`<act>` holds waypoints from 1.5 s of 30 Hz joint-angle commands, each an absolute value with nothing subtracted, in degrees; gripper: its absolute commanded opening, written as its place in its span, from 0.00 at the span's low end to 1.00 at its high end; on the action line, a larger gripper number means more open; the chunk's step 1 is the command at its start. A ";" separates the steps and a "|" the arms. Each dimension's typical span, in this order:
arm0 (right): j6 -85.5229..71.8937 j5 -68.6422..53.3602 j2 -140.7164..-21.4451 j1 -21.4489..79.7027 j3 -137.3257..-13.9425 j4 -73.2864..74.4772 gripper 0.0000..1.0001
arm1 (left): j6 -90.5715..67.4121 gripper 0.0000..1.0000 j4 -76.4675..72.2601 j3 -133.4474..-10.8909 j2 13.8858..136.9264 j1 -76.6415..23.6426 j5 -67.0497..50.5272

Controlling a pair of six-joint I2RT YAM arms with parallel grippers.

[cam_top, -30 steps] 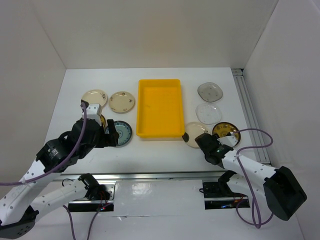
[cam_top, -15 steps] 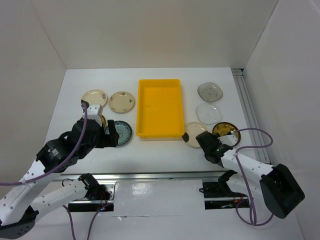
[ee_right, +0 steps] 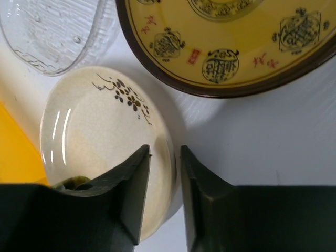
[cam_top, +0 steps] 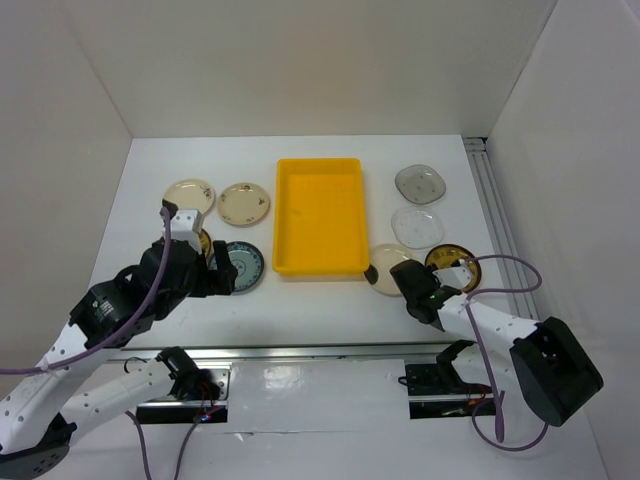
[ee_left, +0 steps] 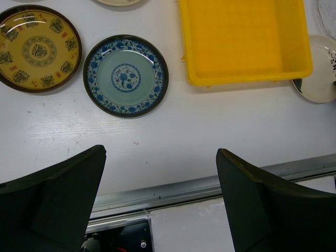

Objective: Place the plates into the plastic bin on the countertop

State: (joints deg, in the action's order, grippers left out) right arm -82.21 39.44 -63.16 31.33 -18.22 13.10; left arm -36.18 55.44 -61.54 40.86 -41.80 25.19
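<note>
Plastic bin (cam_top: pixel 319 162) is seen empty, eight plates (cam_top: pixel 243 203) are left on tabletop (cam_top: pixel 320 300); cream plate (ee_right: pixel 100 126) is straddled at its rim by right hand (ee_right: pixel 164 155), left hand (ee_left: pixel 160 152) is held spread wide.

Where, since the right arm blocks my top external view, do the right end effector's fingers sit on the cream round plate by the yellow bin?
Observer: The right end effector straddles the rim of the glazed cream round plate with a dark sprig, one finger over it, one outside.
Operator: Clamped?
Observer: Cannot tell; the gap is narrow.
Operator: Left one?
Observer: The left end effector is wide open, short of the blue-green patterned round plate.
</note>
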 commanded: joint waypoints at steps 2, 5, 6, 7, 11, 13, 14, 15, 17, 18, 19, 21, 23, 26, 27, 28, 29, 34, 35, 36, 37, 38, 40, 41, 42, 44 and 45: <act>-82.44 35.33 -65.57 30.76 -18.28 19.95 0.36 | -35.42 1.00 53.88 -61.35 39.99 -41.66 24.87; -81.75 34.28 -65.57 30.76 -18.28 20.65 0.19 | -35.42 1.00 53.88 -61.35 39.99 -41.66 24.87; -81.74 33.67 -65.57 30.76 -18.28 20.65 0.19 | -35.42 1.00 53.88 -61.35 39.99 -41.66 24.87; -81.74 33.66 -65.57 30.76 -18.28 20.65 0.18 | -35.42 1.00 53.88 -61.35 39.99 -41.66 24.87; -81.74 33.13 -65.57 30.76 -18.90 21.88 0.00 | -35.42 1.00 54.40 -61.35 39.46 -41.66 24.87; -81.21 33.13 -65.57 30.76 -19.42 22.50 0.00 | -35.42 1.00 54.40 -61.35 39.46 -41.66 24.87; -81.73 33.13 -65.57 30.76 -19.42 24.15 0.00 | -35.42 1.00 54.40 -61.35 39.46 -41.66 24.87; -81.74 33.13 -65.57 30.76 -20.03 24.95 0.00 | -35.42 1.00 54.40 -61.35 39.46 -41.66 24.87; -84.18 34.00 -64.34 31.89 -21.69 29.50 0.00 | -35.42 1.00 54.40 -61.35 39.46 -41.66 24.87; -84.90 34.71 -63.55 31.90 -22.49 31.27 0.00 | -35.42 1.00 54.40 -61.35 39.46 -41.66 24.87; -85.42 36.37 -62.07 33.04 -23.37 33.12 0.00 | -35.42 1.00 54.40 -61.35 39.46 -41.66 24.87; -87.01 38.14 -60.65 34.27 -26.71 38.83 0.00 | -35.42 1.00 54.40 -61.35 39.46 -41.66 24.87; -87.53 40.51 -59.42 35.68 -30.73 42.43 0.00 | -35.42 1.00 54.40 -61.35 39.46 -41.66 24.87; -89.55 44.55 -59.41 37.87 -35.05 50.25 0.00 | -35.42 1.00 54.40 -61.35 39.99 -41.66 24.87; -90.26 45.78 -59.41 38.58 -37.94 54.36 0.00 | -35.42 1.00 54.40 -61.35 39.99 -41.66 24.87; -92.44 48.05 -59.41 39.98 -39.36 56.49 0.00 | -35.42 1.00 54.40 -61.35 39.99 -41.66 24.87; -93.59 49.38 -60.11 40.86 -42.07 58.60 0.00 | -35.42 1.00 54.40 -61.35 40.51 -41.66 24.87; -105.09 56.50 -64.68 45.78 -50.17 75.19 0.00 | -35.95 1.00 54.40 -61.35 40.52 -41.66 24.87; -104.25 58.60 -65.38 47.27 -51.23 75.23 0.00 | -35.95 1.00 54.40 -61.35 41.04 -41.66 24.87; -104.24 59.49 -66.00 47.89 -52.11 75.23 0.00 | -35.95 1.00 54.40 -61.35 41.04 -41.66 24.87; -104.24 60.55 -66.01 48.86 -53.77 75.23 0.00 | -35.95 1.00 54.40 -61.35 41.04 -41.66 24.87; -104.24 62.64 -66.53 50.26 -54.66 75.23 0.00 | -36.47 1.00 54.40 -61.35 41.57 -41.66 25.40; -104.24 64.24 -67.24 50.27 -57.81 75.23 0.00 | -36.47 1.00 54.40 -61.35 42.18 -41.66 25.92; -103.72 65.12 -68.19 50.27 -58.88 75.23 0.00 | -36.47 1.00 55.01 -61.35 42.19 -41.66 25.93; -102.93 67.30 -69.33 50.27 -60.02 74.54 0.00 | -37.08 1.00 55.02 -61.35 42.19 -41.66 26.54; -97.43 69.07 -70.57 50.98 -63.36 70.35 0.00 | -37.79 1.00 55.63 -61.87 42.89 -41.66 28.02; -92.42 69.87 -70.58 51.59 -63.98 66.05 0.00 | -38.58 1.00 56.16 -61.87 43.59 -41.66 28.04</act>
State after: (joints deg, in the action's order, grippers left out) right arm -98.65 60.66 -69.97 50.26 -59.77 70.35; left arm -36.58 55.72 -61.49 42.76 -41.80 25.89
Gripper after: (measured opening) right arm 0.031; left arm 0.997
